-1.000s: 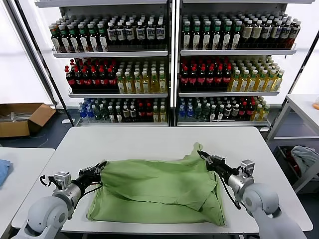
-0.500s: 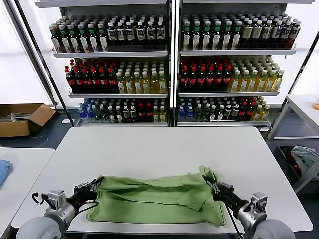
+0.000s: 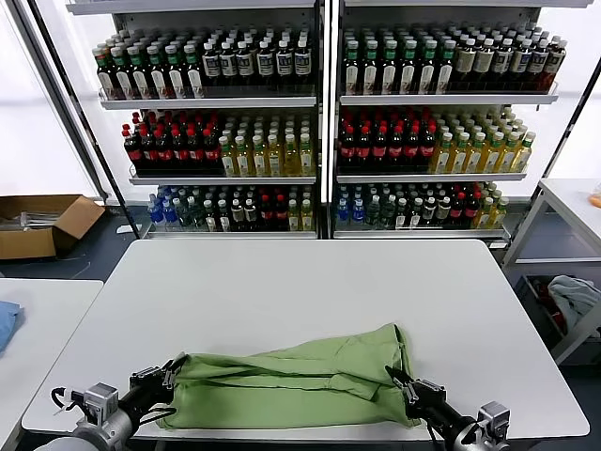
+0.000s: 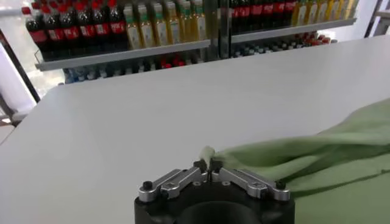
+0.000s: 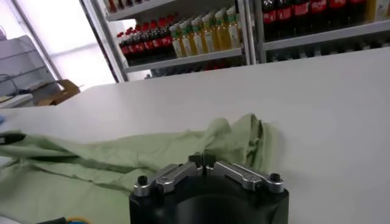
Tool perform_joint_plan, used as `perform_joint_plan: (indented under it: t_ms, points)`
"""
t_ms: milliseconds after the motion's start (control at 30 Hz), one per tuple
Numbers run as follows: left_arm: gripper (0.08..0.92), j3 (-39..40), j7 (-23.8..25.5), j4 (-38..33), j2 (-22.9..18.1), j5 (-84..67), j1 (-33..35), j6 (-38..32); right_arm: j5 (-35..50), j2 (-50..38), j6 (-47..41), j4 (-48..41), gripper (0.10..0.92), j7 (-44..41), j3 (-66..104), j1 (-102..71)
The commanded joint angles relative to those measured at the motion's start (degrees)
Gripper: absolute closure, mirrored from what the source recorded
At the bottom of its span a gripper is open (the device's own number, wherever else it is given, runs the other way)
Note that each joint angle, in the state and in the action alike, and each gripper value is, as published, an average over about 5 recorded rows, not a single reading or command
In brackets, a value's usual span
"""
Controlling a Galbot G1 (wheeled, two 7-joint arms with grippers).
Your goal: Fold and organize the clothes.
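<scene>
A light green shirt (image 3: 291, 387) lies bunched and folded over along the near edge of the white table (image 3: 300, 282), plain side up. My left gripper (image 3: 175, 365) is shut on the shirt's left corner; in the left wrist view the gripper (image 4: 208, 164) pinches a fold of green cloth (image 4: 304, 152). My right gripper (image 3: 396, 379) is shut on the shirt's right end; in the right wrist view the gripper (image 5: 202, 160) holds the cloth (image 5: 122, 155). No collar, buttons or print show.
Shelves of bottles (image 3: 319, 122) stand behind the table. A cardboard box (image 3: 42, 224) is on the floor at far left. A second table (image 3: 38, 319) stands at left, a white cart (image 3: 563, 225) with cloth below it at right.
Both grippers have pulled the shirt toward the near table edge and lowered it. The shirt has gone from a raised spread to a flatter, narrower band.
</scene>
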Motion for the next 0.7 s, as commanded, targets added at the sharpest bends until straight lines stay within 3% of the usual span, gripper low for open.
perform_joint_plan:
  t_ms: [33,167,433,700]
  points:
    - [0.904,-2.3,0.0,-2.9,-0.7,3.5,4.8,-2.3,-0.9,-0.2,-0.1,0.0,0.913,0.2,0.5,-1.4]
    - [0.832,-2.7,-1.9,-4.5,-1.2,3.4,4.8,-2.1,-0.8,-0.3,0.7,-0.1,0.846,0.2,1.0,-0.4]
    - [0.598,-3.6,-5.9,-7.0,-2.1,1.7,5.9,0.1,0.0,-0.8,2.3,-0.3,0.612,0.5,3.3,1.0]
    - [0.373,1.2,-19.2,-7.7,-6.4,-6.8,5.8,2.9,0.8,-0.3,4.0,-0.7,0.386,0.3,5.4,0.3]
